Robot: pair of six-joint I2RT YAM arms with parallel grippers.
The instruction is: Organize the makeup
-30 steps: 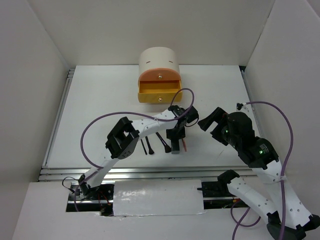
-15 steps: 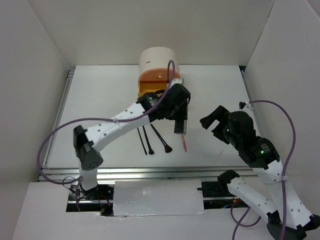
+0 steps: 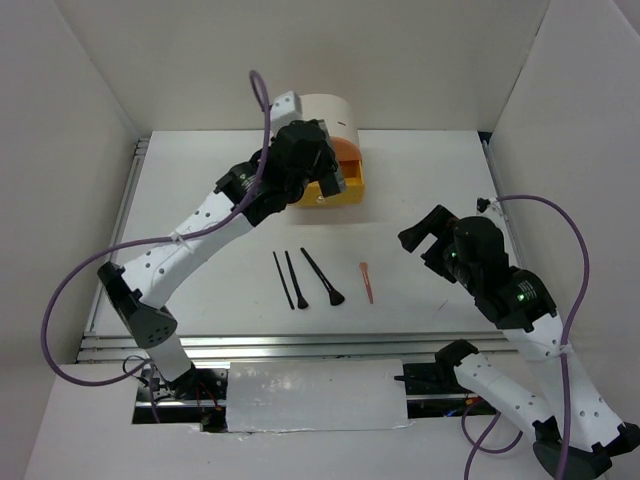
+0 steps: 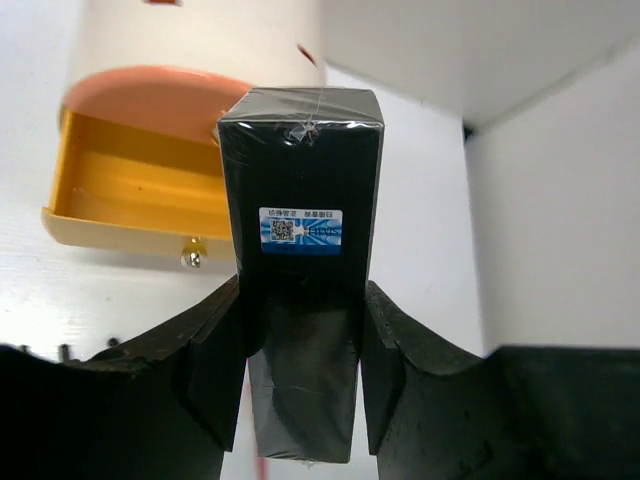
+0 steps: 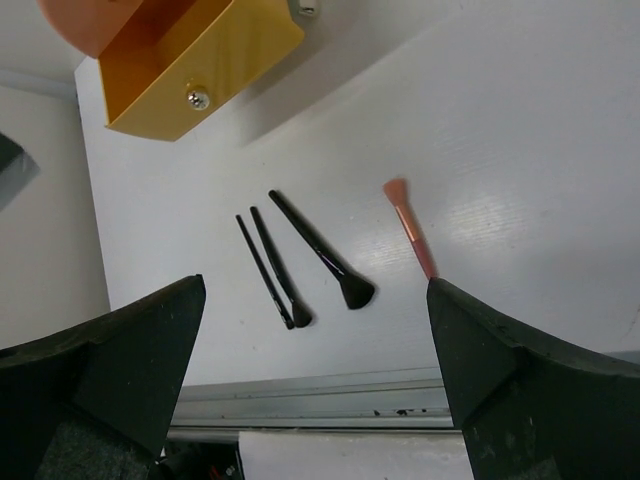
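The dark grey rectangular box point(image 4: 300, 150) is being clamped around its middle by the left gripper point(image 4: 303, 340), with one finger pressed against each long side. One end is being pointed toward the open yellow plastic drawer point(image 4: 130, 180) of the cream cylindrical organizer point(image 3: 325, 110) at the far middle of the white table point(image 3: 200, 200).

Over the last second the box is being carried from the near middle of the table, where it was being held just beside the salmon-pink stick point(image 3: 366, 282), out to the organizer. It is now being held high by the organizer but is not yet being set down. Bringing the box to the top of the organizer is judged to be the step in hand.

The right gripper point(image 5: 320, 330) is being kept fully spread and empty, unmoved, at the near right.

Still being left on the table, near the middle, are two thin black sticks point(image 3: 283, 280), the black flared-head brush point(image 3: 323, 277) and the salmon-pink stick. Most of the task is therefore judged outstanding.
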